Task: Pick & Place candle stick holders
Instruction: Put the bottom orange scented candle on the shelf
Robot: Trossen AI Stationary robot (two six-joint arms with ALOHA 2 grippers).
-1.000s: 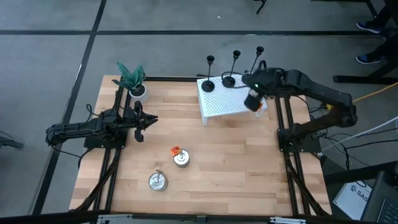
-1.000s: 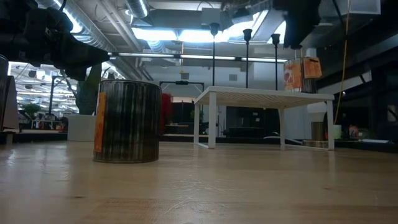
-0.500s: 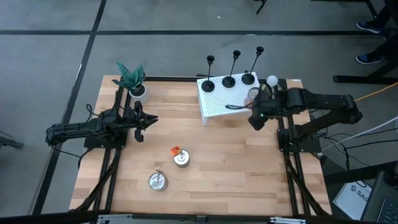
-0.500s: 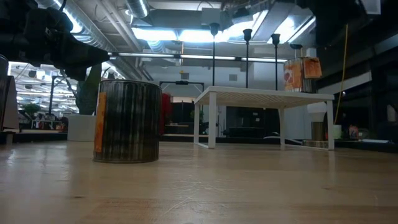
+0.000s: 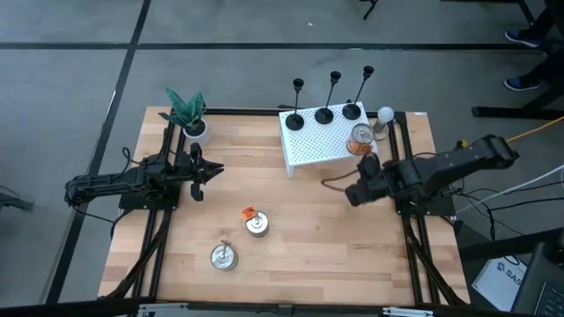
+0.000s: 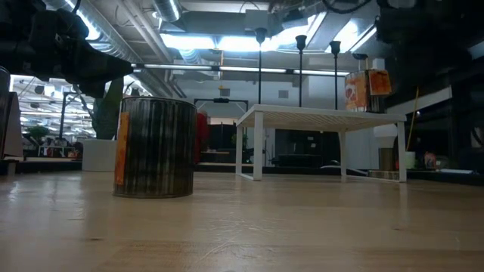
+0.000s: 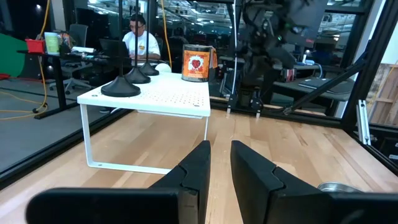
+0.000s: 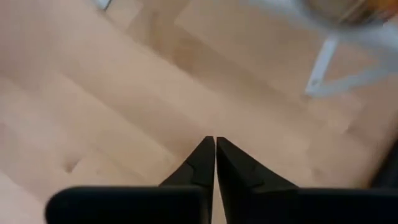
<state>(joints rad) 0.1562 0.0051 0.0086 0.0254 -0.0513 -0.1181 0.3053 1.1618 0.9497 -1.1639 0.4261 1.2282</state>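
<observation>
So we've got all three candle stick holders [image 5: 324,113] standing upright along the white rack's [image 5: 315,146] far edge, probably nearest our right gripper [image 5: 352,195], pinched together empty off its front-right corner.

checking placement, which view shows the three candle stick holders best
The high view: all three candle stick holders stand apart along the white shelf. The low view shows only stems and cups, the left wrist view mainly bases, the right wrist view none.
</observation>
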